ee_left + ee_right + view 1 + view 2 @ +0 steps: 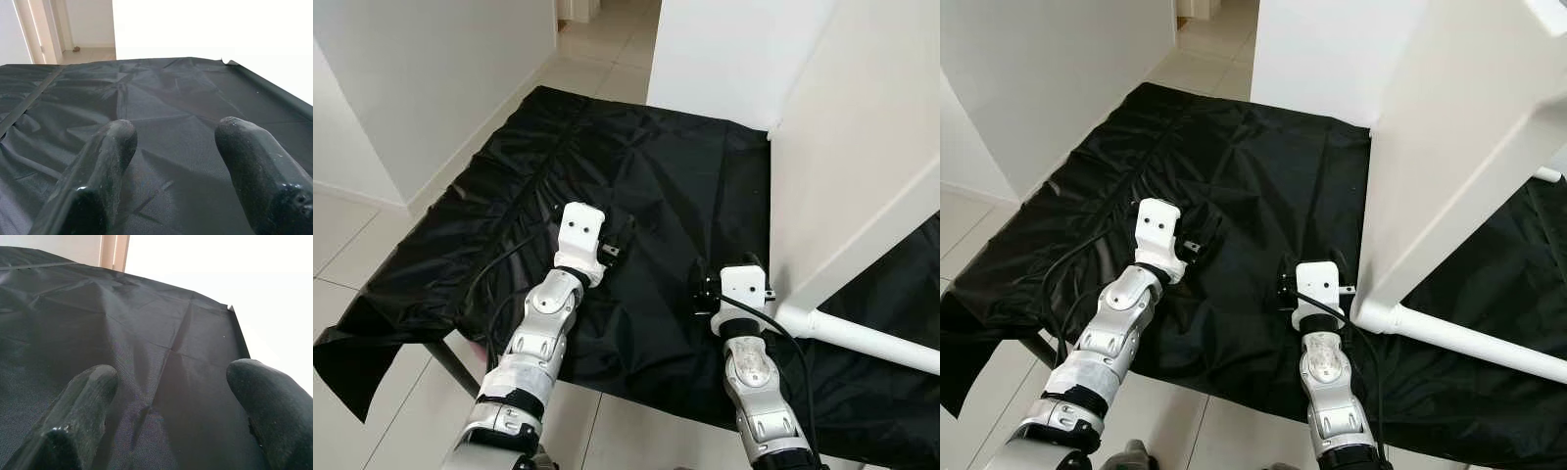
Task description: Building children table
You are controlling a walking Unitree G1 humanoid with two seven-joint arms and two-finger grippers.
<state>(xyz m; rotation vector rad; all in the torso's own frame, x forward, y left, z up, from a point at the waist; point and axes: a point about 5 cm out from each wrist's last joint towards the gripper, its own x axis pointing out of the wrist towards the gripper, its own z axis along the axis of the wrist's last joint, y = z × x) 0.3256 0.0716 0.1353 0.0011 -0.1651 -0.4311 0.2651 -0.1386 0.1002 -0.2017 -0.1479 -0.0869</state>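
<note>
White tabletop (pixel 1449 147) stands tilted at right on black cloth (pixel 656 176); left gripper (pixel 171 142) and right gripper (pixel 171 387) hover nearby, jaws wide.

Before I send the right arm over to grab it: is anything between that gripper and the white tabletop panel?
Nothing visible: only black cloth lies between the open right gripper and the white tabletop panel.

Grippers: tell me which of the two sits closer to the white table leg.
The right gripper. It hovers over the black cloth just beside the white table leg, while the left gripper sits farther away, toward the cloth's middle.
</note>
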